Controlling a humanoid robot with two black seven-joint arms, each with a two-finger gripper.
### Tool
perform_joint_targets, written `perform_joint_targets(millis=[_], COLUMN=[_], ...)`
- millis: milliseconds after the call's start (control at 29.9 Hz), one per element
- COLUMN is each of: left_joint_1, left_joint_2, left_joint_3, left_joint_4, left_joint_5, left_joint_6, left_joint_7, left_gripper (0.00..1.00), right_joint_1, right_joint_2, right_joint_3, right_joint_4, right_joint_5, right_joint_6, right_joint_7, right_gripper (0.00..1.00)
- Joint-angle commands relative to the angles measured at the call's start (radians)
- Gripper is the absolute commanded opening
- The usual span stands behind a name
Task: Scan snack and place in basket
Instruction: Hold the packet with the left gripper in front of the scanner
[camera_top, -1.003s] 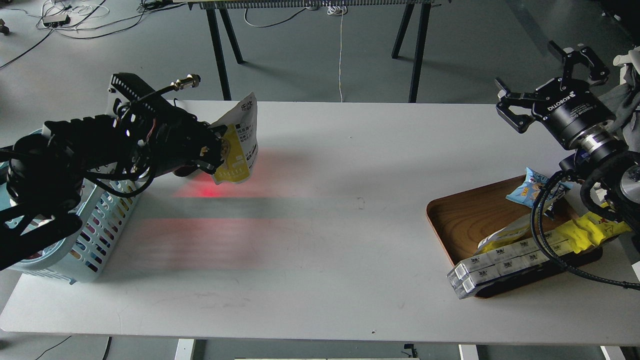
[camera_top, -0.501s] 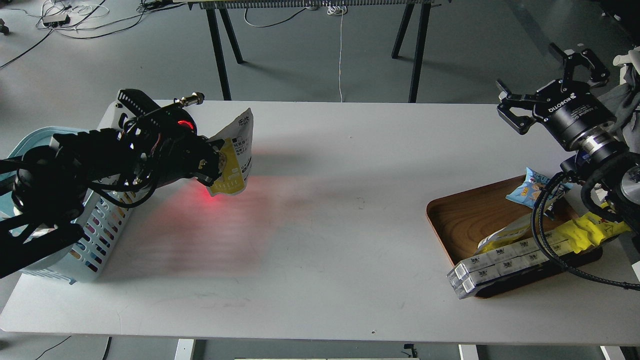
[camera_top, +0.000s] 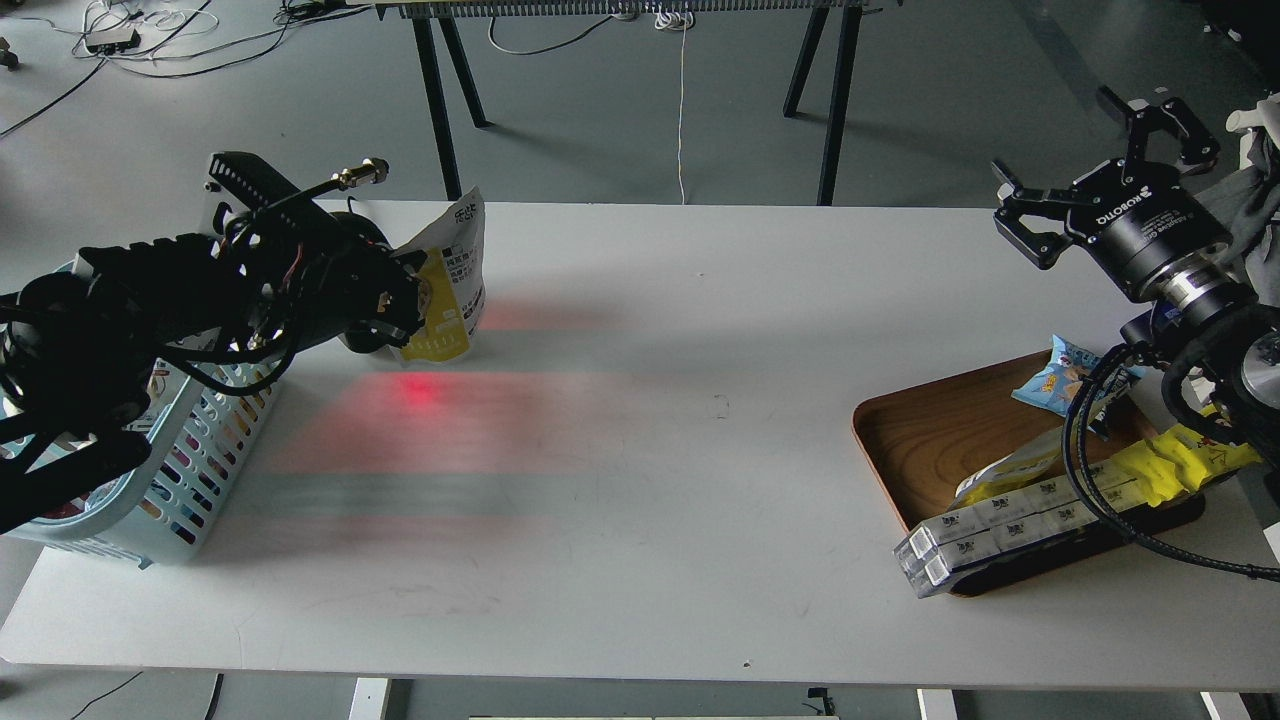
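Left gripper (camera_top: 408, 300): fingers clamp snack (camera_top: 450, 285); scan step, red glow on table (camera_top: 640, 450). Next: carry toward basket (camera_top: 190, 470), 8 o'clock. Right gripper (camera_top: 1100, 170): fingers spread, empty.

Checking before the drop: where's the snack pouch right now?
In the head view the snack is at the table's far left, held above the tabletop in the left gripper, just right of the basket and not yet over it.
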Motion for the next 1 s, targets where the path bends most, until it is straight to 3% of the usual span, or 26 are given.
perform_joint_targets(millis=[0,434,969], left_joint_1=[-0.018,-0.05,-0.069], left_joint_2=[0.002,-0.016,-0.125], left_joint_3=[-0.001,-0.007,-0.013], left_joint_4=[0.0,-0.008,-0.008], left_joint_5=[0.0,0.0,0.0], left_joint_6=[0.0,0.0,0.0], left_joint_7=[0.0,-0.002,0.014], left_gripper=[0.0,0.0,0.0], right_joint_1=[0.0,0.0,0.002], right_joint_2=[0.0,0.0,0.0], right_joint_3=[0.0,0.0,-0.001], right_joint_4=[0.0,0.0,0.0], right_joint_5=[0.0,0.0,0.0], right_joint_6=[0.0,0.0,0.0], right_joint_7=[0.0,0.0,0.0], right_gripper=[1.0,1.0,1.0])
